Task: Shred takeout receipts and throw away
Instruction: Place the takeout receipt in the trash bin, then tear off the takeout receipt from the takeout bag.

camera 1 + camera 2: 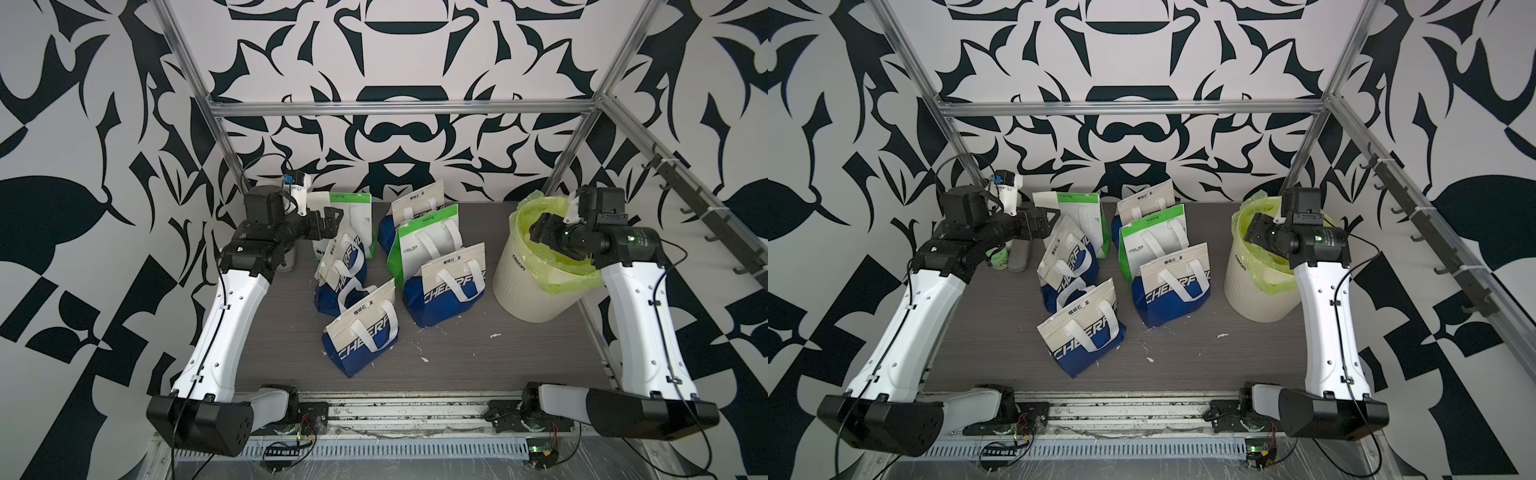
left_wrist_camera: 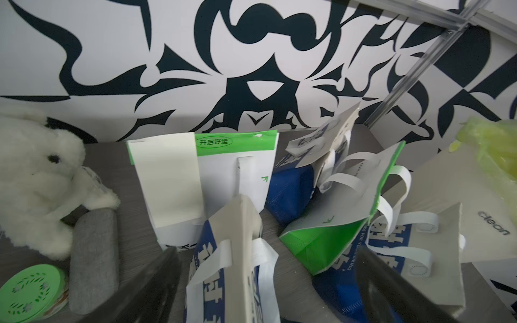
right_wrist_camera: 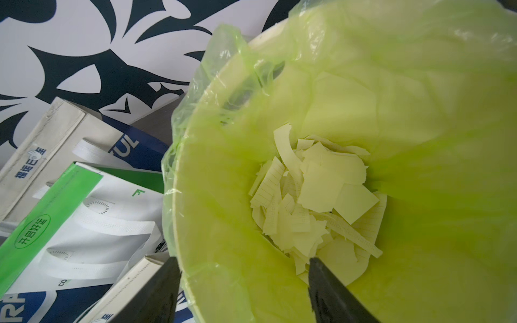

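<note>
right claw [image 3: 243, 260] was pictured spread above torn receipt pieces [image 3: 316, 195] in the lined bin [image 3: 212, 229]; left claw [image 2: 267, 250] was held spread, a whole takeout receipt [image 2: 167, 179] ahead of it.

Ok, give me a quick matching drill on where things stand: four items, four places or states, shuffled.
1 torn receipt pieces
2 whole receipt
3 right gripper
4 left gripper

A open, over a blue-and-white bag
B bottom of the bin
C front of a green-and-white bag
D open, over the bin

Pairs: 1-B, 2-C, 3-D, 4-A.
</note>
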